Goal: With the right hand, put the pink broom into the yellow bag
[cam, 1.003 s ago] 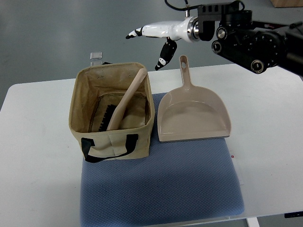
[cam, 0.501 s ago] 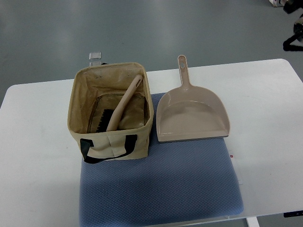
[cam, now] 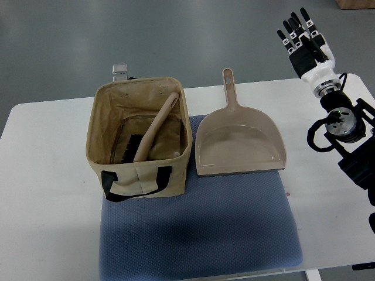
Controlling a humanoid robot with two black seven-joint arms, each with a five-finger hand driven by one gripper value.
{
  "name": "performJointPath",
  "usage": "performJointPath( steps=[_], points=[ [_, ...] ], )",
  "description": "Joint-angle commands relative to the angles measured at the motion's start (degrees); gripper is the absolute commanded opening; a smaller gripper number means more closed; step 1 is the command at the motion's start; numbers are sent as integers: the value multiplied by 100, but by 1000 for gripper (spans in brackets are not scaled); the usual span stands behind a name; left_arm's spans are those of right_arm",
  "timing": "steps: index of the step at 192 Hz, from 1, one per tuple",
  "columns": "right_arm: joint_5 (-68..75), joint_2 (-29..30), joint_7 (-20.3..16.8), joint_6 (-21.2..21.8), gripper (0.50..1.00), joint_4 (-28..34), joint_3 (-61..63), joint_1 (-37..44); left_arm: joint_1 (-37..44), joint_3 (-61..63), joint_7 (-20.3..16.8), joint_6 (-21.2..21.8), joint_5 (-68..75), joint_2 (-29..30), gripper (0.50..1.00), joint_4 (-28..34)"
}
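Note:
The pink broom [cam: 153, 129] stands slanted inside the yellow fabric bag [cam: 139, 175], its dark bristles at the bottom and its handle leaning on the bag's far right rim. The bag sits on the left end of a blue mat [cam: 199, 228]. My right hand [cam: 302, 36] is at the far right, past the table's back edge, fingers straight and spread, holding nothing. It is well clear of the bag. The left arm is out of the picture.
A pink dustpan [cam: 239, 140] lies right of the bag, partly on the mat, handle pointing away. The white table [cam: 47, 193] carries everything. A small clear clip [cam: 119, 69] sits behind the bag. The right forearm [cam: 343, 126] runs along the table's right side.
Earlier the right hand hovered over the bag's far side. It then swung out of view and now shows at the far right, fingers up and spread. Broom and bag have not moved.

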Motion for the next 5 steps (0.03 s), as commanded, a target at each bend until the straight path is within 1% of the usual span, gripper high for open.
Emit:
performJointPath(
  steps=[1, 5],
  points=[
    [-4, 130, 8, 2, 934, 2, 16, -138, 0, 7, 0, 0, 8, 0, 1000, -6],
    [-4, 122, 8, 2, 934, -7, 25, -138, 0, 7, 0, 0, 8, 0, 1000, -6]
  ],
)
